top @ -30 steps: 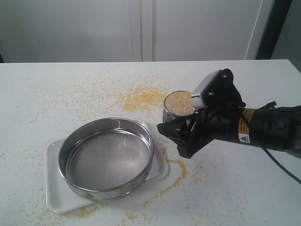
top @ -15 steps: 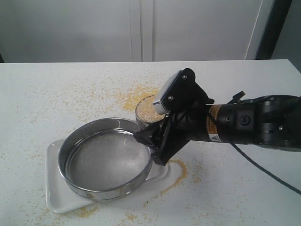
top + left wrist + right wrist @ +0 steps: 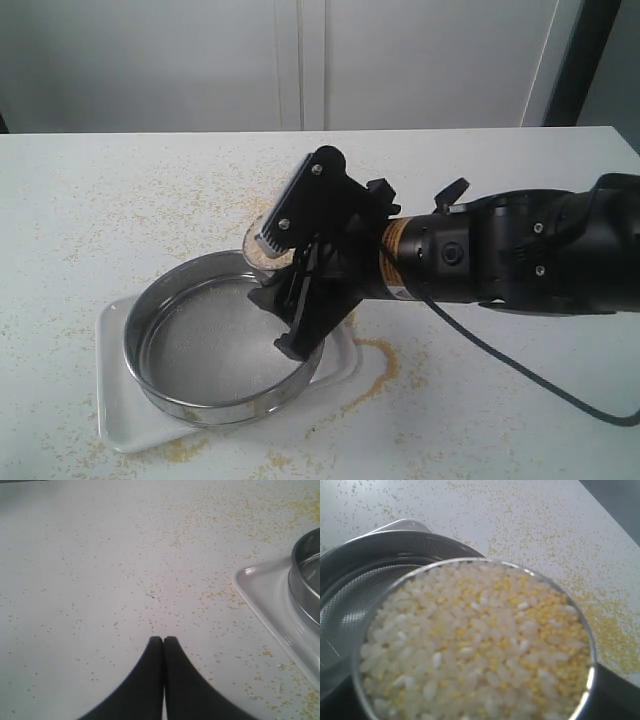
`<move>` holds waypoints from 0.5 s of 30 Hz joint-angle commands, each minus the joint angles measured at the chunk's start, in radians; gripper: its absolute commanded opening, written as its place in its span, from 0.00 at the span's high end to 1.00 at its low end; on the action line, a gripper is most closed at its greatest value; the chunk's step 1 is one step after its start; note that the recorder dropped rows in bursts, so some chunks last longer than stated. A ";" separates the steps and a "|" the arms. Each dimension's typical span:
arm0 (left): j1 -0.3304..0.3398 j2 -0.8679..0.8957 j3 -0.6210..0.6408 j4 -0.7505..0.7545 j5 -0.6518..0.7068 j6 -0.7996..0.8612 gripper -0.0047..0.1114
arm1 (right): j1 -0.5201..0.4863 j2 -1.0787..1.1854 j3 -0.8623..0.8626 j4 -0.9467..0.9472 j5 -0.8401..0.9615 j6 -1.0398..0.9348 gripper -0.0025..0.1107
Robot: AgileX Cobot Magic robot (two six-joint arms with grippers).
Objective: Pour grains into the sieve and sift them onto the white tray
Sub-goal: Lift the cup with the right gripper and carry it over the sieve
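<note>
Right jaws, spread wide around the cup (image 3: 256,248) of grains (image 3: 475,645), hold it over the rim of the sieve (image 3: 190,408) on the white tray (image 3: 120,415), ready for pouring; left jaws sit shut, empty.

Left end effector (image 3: 163,640) pinched closed; right end effector (image 3: 279,294) gripping wide, its arm (image 3: 500,255) stretched sideways.

Clear cup (image 3: 591,666) right up close, brimful of grains (image 3: 475,645): pale rice-like ones mixed with fine yellow, the yellow thicker on the side away from the sieve (image 3: 350,592). The cup's rim overlaps the sieve's steel wall, mesh showing beyond it. My fingers (image 3: 620,695) show dark beside the cup. Past the sieve, a corner of the white tray (image 3: 402,525). The table (image 3: 495,505) beyond the cup is strewn with loose yellow granules (image 3: 612,635).
</note>
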State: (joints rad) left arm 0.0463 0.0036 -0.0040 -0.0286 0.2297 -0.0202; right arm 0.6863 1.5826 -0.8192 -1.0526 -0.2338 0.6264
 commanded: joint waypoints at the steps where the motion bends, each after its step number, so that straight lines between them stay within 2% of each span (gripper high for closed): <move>1: 0.002 -0.004 0.004 -0.008 0.003 -0.002 0.95 | 0.034 0.010 -0.048 0.006 0.054 0.006 0.98; 15: 0.002 -0.004 0.004 -0.008 0.003 -0.002 0.95 | 0.121 0.110 -0.160 0.001 0.223 -0.103 0.98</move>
State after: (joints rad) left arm 0.0463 0.0036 -0.0040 -0.0286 0.2297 -0.0202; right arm 0.7990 1.6882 -0.9571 -1.0526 -0.0208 0.5544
